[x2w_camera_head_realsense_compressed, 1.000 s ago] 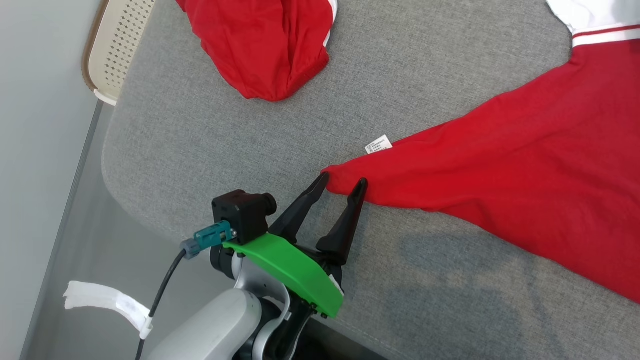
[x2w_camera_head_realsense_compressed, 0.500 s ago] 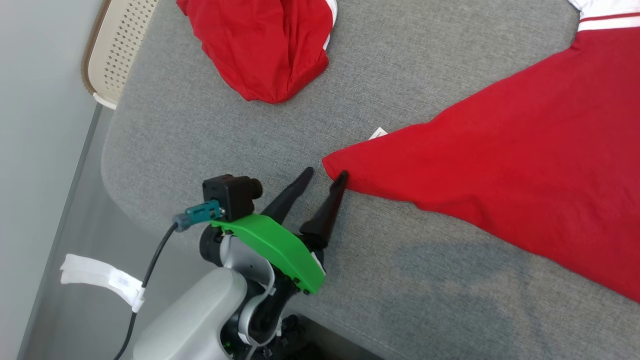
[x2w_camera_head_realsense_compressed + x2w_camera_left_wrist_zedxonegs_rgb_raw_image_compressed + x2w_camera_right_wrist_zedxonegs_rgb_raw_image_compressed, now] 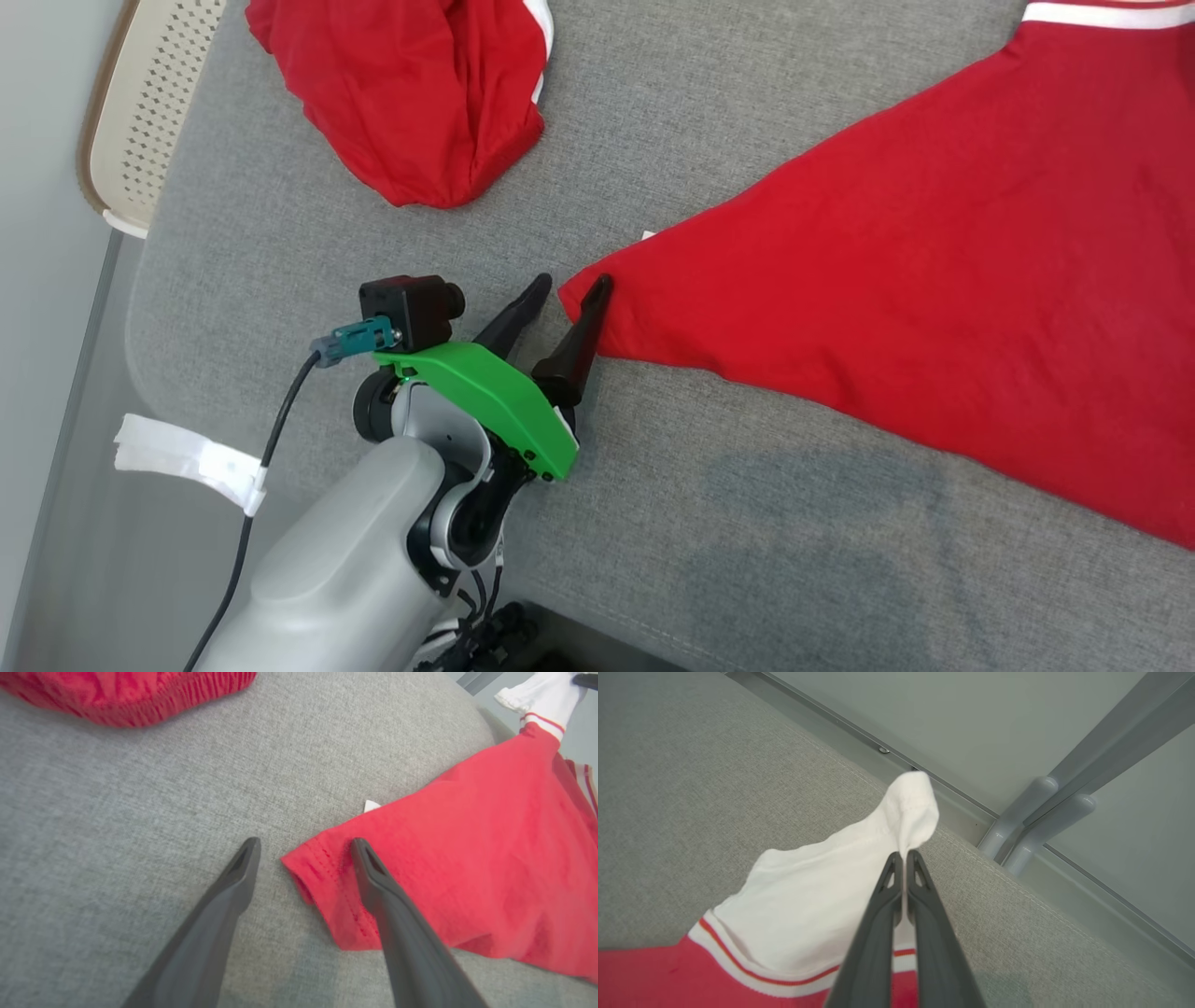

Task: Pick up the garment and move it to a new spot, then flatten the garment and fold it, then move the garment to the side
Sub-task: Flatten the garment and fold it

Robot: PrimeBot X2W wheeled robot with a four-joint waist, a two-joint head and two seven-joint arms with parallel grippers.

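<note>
Straddling stitched corner (image 3: 322,877) of red garment (image 3: 934,308), left gripper (image 3: 574,280) spread, right gripper (image 3: 904,855) pinching white sleeve (image 3: 822,896)

The garment (image 3: 934,308) is a red top with a white sleeve (image 3: 831,896) set off by a thin red-and-white striped band. It lies spread and mostly flat on the grey cushion (image 3: 747,523), its red body fanning from the cushion's right side toward its middle. Its stitched hem corner (image 3: 317,877) tapers to a point near the cushion's middle, with a small white label (image 3: 371,806), seemingly a care tag, peeking from under the edge, while the sleeve's end stands lifted near the cushion's edge, pinched in the right gripper (image 3: 903,855).
</note>
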